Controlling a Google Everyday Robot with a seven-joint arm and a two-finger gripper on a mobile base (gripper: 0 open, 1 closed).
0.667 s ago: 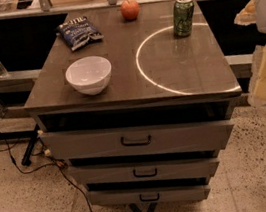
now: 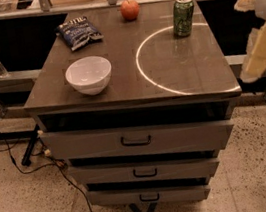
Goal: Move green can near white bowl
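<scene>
Green can [image 2: 183, 16] stands upright near the worktop's [image 2: 189, 76] far right corner, well apart from the bowl [image 2: 89, 75] at front left, with open surface and a bright arc [image 2: 139, 69] between them; an apple [image 2: 130, 9] and a chip bag [image 2: 78, 33] lie by the far edge. The worktop caps a drawer cabinet [image 2: 136, 140]. The gripper [image 2: 258, 54] hangs tilted off the right edge, touching nothing; it is fully open.

The green can [image 2: 183, 16] stands upright at the far right of the drawer cabinet [image 2: 138, 140] top. The white bowl [image 2: 89, 75] sits near-left, well apart from it. A red apple [image 2: 130, 9] and a chip bag [image 2: 79, 32] lie far back. The gripper [image 2: 257, 59] hangs off the cabinet's right side.
</scene>
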